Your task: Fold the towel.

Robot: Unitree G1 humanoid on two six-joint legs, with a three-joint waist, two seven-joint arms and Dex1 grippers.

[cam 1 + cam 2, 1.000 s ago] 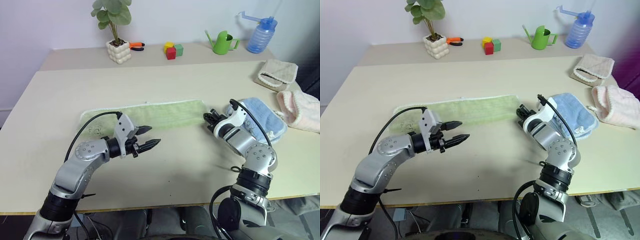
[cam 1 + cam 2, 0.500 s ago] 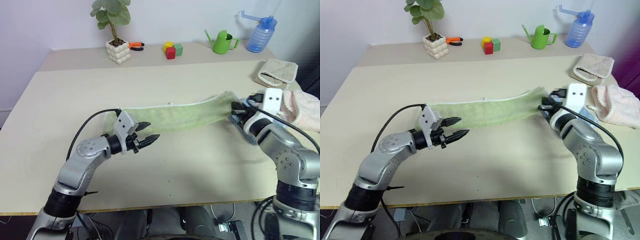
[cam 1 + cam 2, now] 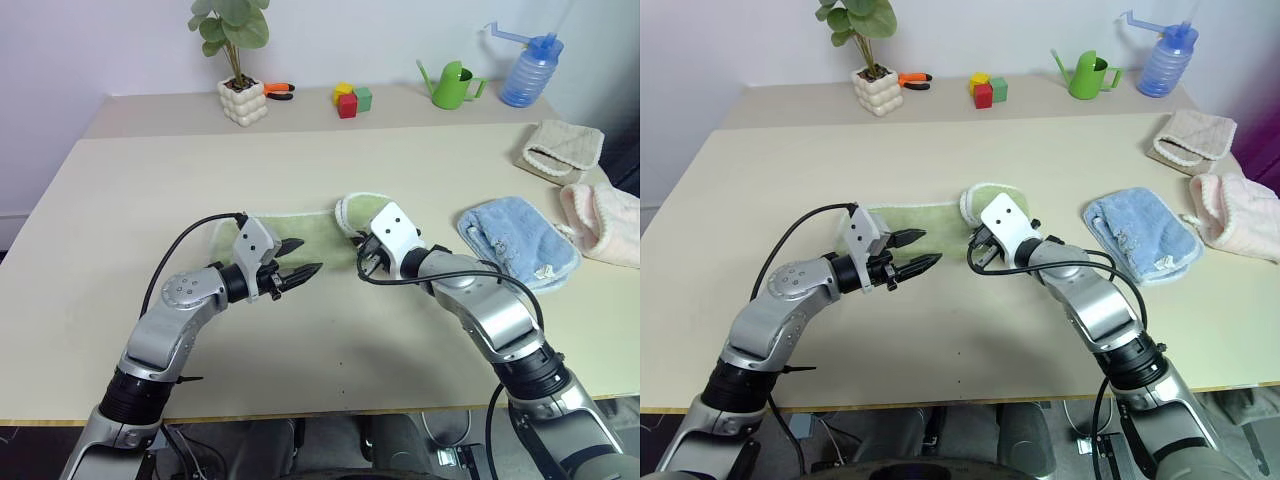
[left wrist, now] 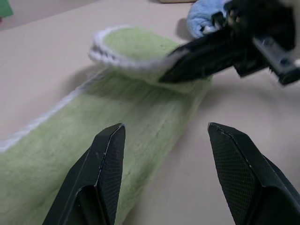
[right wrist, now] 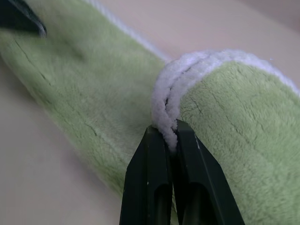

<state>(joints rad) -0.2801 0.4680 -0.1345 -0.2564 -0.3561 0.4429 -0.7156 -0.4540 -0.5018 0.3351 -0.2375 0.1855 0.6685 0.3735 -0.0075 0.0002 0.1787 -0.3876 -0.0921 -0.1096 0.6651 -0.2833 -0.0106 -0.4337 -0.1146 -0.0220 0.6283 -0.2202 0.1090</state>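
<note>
Small light green terry towel mid-table, right end lifted and curled leftward. Right gripper pinching its whitish stitched edge; left gripper spread, empty, near the strip. Soft, light, limp: best taken by hems or corners.

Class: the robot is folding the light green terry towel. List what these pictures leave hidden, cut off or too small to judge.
- Light green terry towel: its left end lies behind the left gripper in the eye views; no dark mark visible.
- Right gripper: its fingertips cover part of the towel's whitish edge in the right wrist view.
- Pink cloth: cut by the eye views' right edge.
- Orange-handled tool: too small to identify.
</note>
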